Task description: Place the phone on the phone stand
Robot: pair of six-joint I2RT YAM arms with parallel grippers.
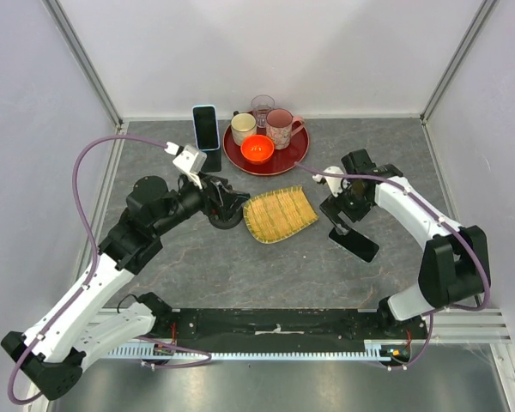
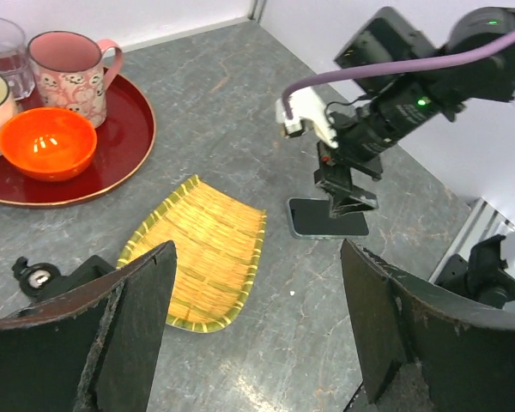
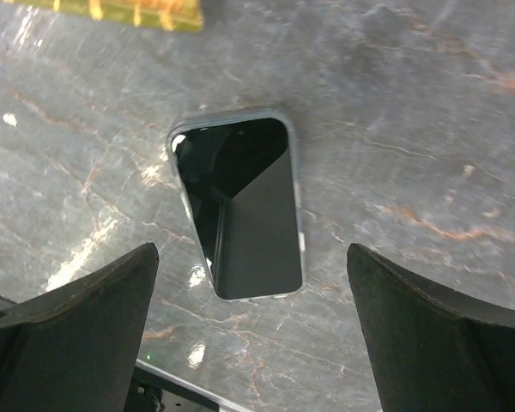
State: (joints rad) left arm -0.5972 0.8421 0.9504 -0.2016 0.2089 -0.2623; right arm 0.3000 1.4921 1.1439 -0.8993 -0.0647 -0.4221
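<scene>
Two pairs of fingers, both spread wide and both empty: the left fingers (image 2: pixel 129 318) are held high above a small black piece that I take to be the phone stand (image 1: pixel 226 221), near the middle of the bench (image 1: pixel 240 275), while the right fingers (image 3: pixel 77 330) hang over the phone (image 3: pixel 239 206), which lies flat and screen up on the right side with nothing touching it. The step in hand looks to be the pick-up, not yet begun. To do it well, the right arm should turn a little so the fingers square up with the phone's long edges, which lie slightly askew to them, then drop to the bench on either side and close across the narrow width near the middle; a flat, slick slab could skid or tip if caught at one end. Around it, from the left: a second phone (image 1: pixel 205 126) in a pale blue case stands upright at the back, a red tray (image 2: pixel 124 137) carries an orange bowl (image 2: pixel 47 142), two mugs (image 2: pixel 69 73) and a glass (image 1: pixel 262 107), and a woven mat (image 1: pixel 280 214) lies between stand and phone, so the carry must clear its upturned edges
</scene>
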